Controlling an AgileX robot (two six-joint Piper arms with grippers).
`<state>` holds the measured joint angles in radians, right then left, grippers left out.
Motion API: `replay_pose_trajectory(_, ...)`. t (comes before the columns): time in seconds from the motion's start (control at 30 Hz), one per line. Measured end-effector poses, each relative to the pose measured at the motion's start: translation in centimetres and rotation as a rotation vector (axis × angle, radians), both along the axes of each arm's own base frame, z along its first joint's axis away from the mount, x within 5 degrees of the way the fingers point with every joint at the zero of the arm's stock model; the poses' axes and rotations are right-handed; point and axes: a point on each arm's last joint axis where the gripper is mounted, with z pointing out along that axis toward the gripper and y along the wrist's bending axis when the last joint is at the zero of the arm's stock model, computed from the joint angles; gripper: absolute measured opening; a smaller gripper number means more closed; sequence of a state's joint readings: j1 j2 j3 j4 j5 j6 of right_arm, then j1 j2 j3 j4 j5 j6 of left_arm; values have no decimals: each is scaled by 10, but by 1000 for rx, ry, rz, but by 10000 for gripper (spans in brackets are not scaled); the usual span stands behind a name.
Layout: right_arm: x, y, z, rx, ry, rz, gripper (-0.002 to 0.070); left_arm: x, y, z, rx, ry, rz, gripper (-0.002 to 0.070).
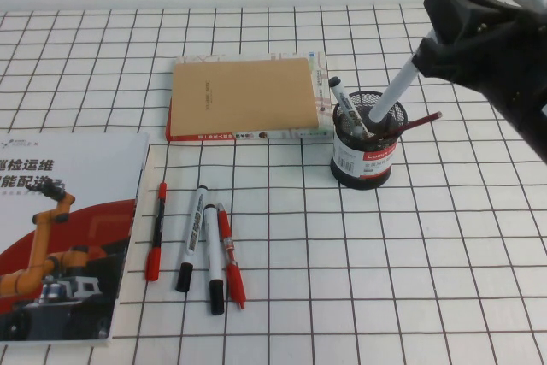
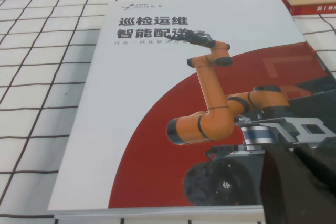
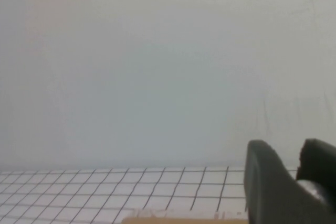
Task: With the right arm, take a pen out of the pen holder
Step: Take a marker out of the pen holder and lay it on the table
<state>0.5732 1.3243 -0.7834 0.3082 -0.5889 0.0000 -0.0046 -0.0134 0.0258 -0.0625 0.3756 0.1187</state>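
The high camera sits raised on the robot's side and looks down from well back over the whole gridded table (image 1: 427,297). The left wrist camera hangs close over the brochure (image 2: 157,77), with the left gripper (image 2: 299,182) in one corner. It shares that brochure and a brown notebook (image 1: 244,96) edge with the high view. The right wrist camera faces almost level toward the back wall (image 3: 157,51), past the right gripper (image 3: 300,179) clamped on a white marker (image 1: 395,91). It shares the table's far rows.
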Motion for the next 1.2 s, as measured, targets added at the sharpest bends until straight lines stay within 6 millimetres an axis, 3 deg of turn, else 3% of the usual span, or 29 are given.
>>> replay_pose_trajectory(0.27, -41, -9, 33, -104, 234, 159, 101, 0, 0, 0, 0, 0, 0, -4)
replay_pose_trajectory(0.47, -46, 3, 43, -246, 558, 291, 101, 0, 0, 0, 0, 0, 0, -4)
replay_pose_trajectory(0.8, -15, 39, -14, -252, 967, 357, 101, 0, 0, 0, 0, 0, 0, -4)
replay_pose_trajectory(1.2, 36, 113, -47, -324, 1077, 446, 100, 0, 0, 0, 0, 0, 0, -4)
